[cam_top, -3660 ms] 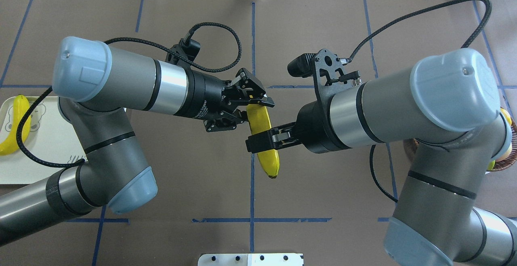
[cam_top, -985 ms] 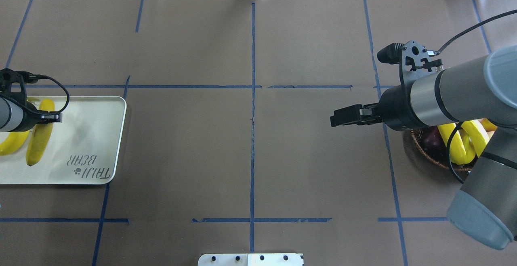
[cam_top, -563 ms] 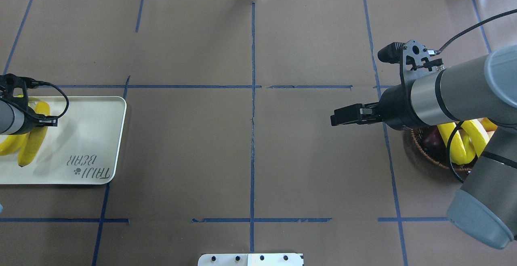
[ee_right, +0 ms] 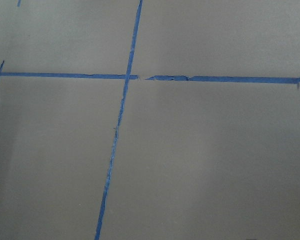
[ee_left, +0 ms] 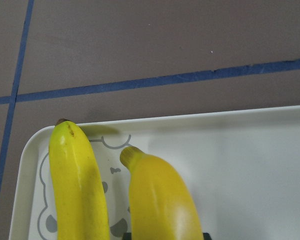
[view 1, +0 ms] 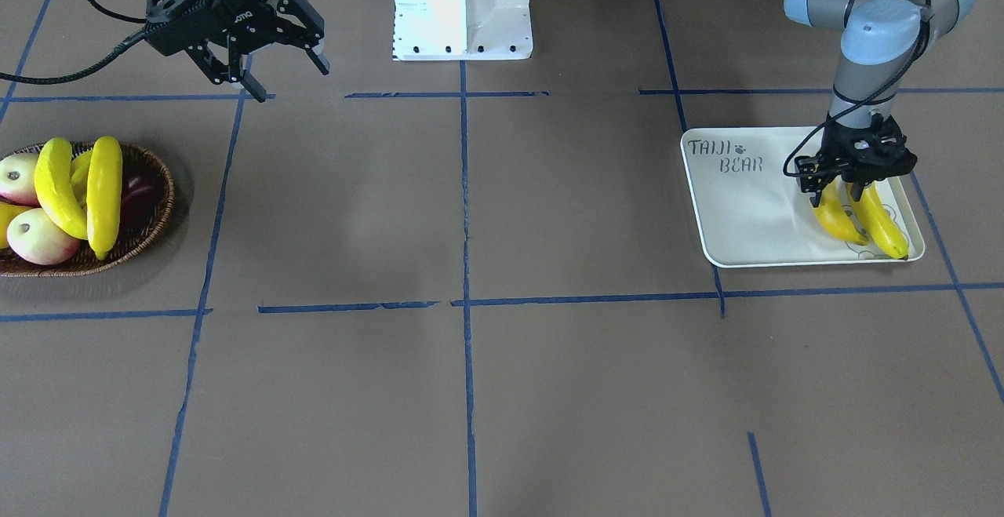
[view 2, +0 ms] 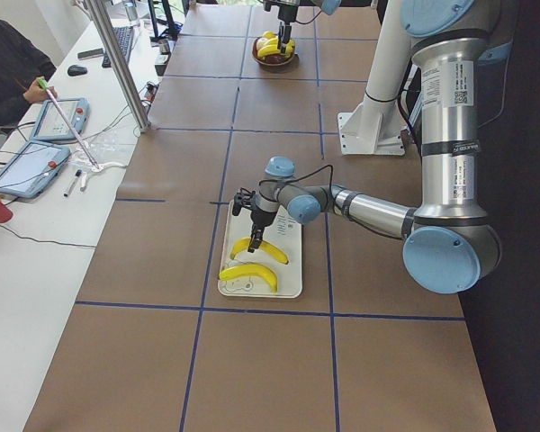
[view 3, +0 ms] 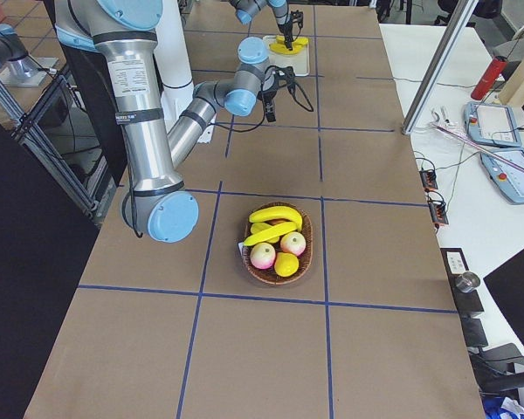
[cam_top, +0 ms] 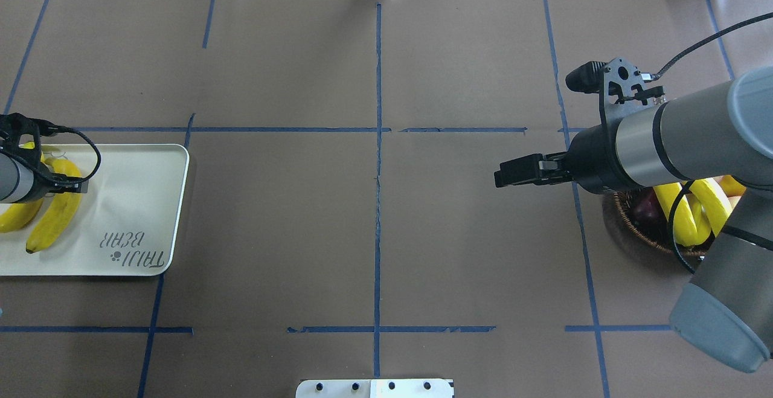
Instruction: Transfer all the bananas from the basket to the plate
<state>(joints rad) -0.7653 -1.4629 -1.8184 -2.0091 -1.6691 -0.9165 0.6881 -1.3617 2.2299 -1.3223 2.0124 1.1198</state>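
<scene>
The brown-papered table (cam_top: 374,235) showed in every view. Its centre was bare where, a few seconds earlier, both arms had met over one banana. The right arm (cam_top: 676,138) had since drawn back to the right edge of the overhead frame. The left arm (view 1: 859,78) had swung out to that frame's far left, over the plate (cam_top: 139,205). The basket (view 1: 161,215) sat at the left edge of the front-facing view, well apart from the plate.

A second before, the carried banana (cam_top: 53,211) had hung steeply. Now it lay on the plate, just beside the first banana (cam_top: 18,217). I judged the second delivery all but finished and the task about half done, since two basket bananas (view 1: 102,187) were lying on top of the other fruit (view 1: 39,246).

The left gripper (view 1: 843,187) stood over the carried banana's upper end with a jaw on either side. I could not tell whether it pinched the fruit or had let go. The right gripper (view 1: 291,83) hung spread wide and empty in the upper left of the front-facing view.

The overhead view showed that gripper only edge-on and hid much of the basket under the right arm. The right-side view showed the basket whole. Only the left wrist view showed the carried banana's stem (ee_left: 130,155) over the bear drawing (ee_left: 112,170). The right wrist view showed nothing but table and blue tape (ee_right: 115,150).
</scene>
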